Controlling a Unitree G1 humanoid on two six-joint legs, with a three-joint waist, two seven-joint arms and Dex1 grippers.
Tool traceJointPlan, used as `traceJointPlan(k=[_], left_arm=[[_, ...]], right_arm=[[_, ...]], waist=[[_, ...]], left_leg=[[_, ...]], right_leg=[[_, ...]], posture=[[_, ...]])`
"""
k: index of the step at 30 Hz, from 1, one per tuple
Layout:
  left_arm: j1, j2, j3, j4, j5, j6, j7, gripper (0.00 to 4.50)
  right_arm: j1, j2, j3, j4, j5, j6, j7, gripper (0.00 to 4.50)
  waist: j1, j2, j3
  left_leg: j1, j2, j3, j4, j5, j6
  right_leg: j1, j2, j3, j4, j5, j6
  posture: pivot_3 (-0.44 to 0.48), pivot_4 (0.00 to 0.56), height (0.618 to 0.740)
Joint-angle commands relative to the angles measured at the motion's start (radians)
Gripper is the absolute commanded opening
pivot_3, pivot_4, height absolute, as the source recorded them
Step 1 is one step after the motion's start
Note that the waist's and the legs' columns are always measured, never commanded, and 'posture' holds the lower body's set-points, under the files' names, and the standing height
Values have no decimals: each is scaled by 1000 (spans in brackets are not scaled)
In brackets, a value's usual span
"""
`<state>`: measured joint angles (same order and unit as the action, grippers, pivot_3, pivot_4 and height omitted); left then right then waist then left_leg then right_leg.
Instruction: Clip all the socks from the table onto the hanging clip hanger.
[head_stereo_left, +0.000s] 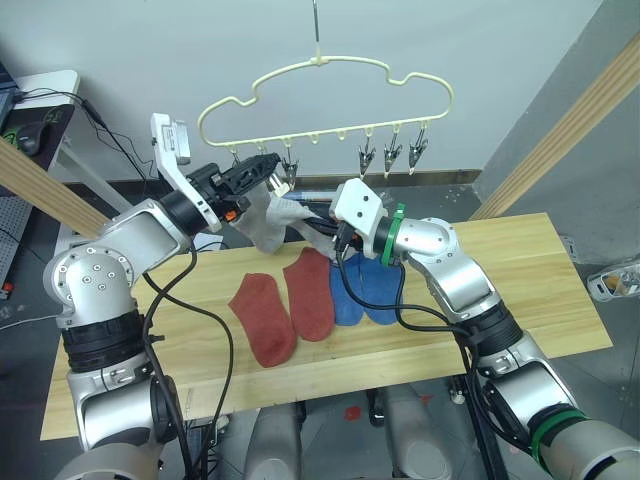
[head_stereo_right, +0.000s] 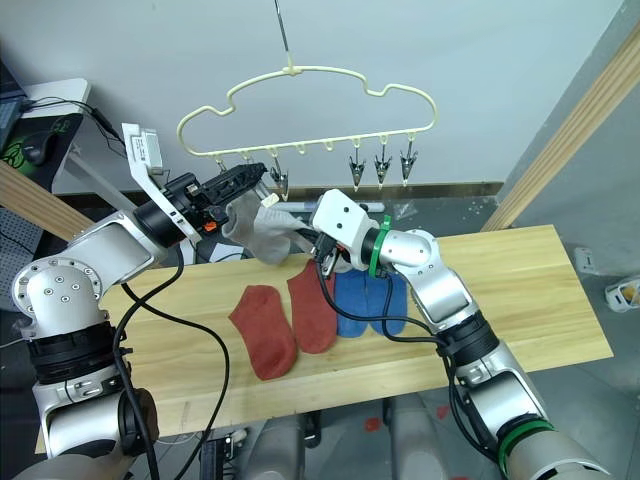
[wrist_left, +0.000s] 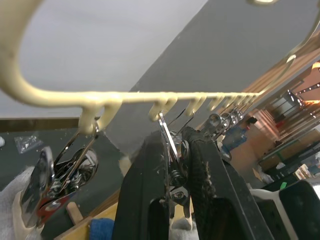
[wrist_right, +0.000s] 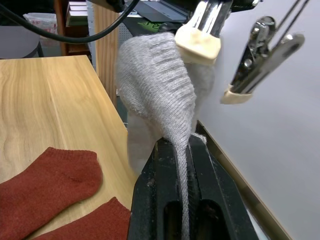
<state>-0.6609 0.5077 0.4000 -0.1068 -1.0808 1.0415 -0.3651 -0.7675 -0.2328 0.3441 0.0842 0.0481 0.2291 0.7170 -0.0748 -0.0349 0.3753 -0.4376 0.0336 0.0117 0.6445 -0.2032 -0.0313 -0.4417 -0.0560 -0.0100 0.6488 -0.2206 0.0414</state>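
Observation:
The pale-yellow clip hanger (head_stereo_left: 322, 78) hangs above the table's (head_stereo_left: 520, 290) far edge, with several silver clips (head_stereo_left: 392, 152) free on its right half. My left gripper (head_stereo_left: 262, 172) is up at the left clips, shut around one silver clip (wrist_left: 172, 170). A light grey sock (head_stereo_left: 268, 224) hangs below it, its top under a cream-tipped clip (wrist_right: 199, 41). My right gripper (wrist_right: 182, 146) is shut on that sock's lower end. Two rust-red socks (head_stereo_left: 265, 318) (head_stereo_left: 311, 292) and two blue socks (head_stereo_left: 346, 292) (head_stereo_left: 380, 286) lie flat mid-table, the blue ones partly behind my right arm.
Slanted wooden frame poles stand at the left (head_stereo_left: 40, 185) and at the right (head_stereo_left: 570, 120). A desk with cables and gear (head_stereo_left: 40, 110) is at the far left. A free clip (wrist_right: 260, 55) hangs beside the clipped one.

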Motion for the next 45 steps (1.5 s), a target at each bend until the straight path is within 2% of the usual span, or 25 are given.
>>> traceJointPlan(k=[1, 14, 34, 45], left_arm=[[2, 19, 3, -26, -17, -5, -20, 243], [8, 47, -18, -16, 15, -15, -64, 243], [17, 59, -40, 5, 102, -74, -117, 235], [2, 43, -37, 6, 88, -68, -110, 226]], right_arm=[[-20, 10, -17, -14, -7, -29, -4, 0], [-39, 11, -30, 20, -54, -76, -28, 0], [-18, -31, -11, -78, -71, -69, 27, 0], [-10, -30, 18, -73, -101, -43, 32, 0]], waist=[[-1, 0, 0], [-7, 0, 0], [-7, 0, 0], [-9, 0, 0]], left_leg=[[0, 0, 0, 0, 0, 0], [0, 0, 1, 0, 0, 0], [0, 0, 1, 0, 0, 0], [0, 0, 0, 0, 0, 0]], right_leg=[[0, 0, 0, 0, 0, 0], [0, 0, 0, 0, 0, 0], [0, 0, 0, 1, 0, 0], [0, 0, 0, 1, 0, 0]], posture=[[-192, 358, 740], [-197, 359, 740], [-203, 357, 740], [-201, 356, 740]])
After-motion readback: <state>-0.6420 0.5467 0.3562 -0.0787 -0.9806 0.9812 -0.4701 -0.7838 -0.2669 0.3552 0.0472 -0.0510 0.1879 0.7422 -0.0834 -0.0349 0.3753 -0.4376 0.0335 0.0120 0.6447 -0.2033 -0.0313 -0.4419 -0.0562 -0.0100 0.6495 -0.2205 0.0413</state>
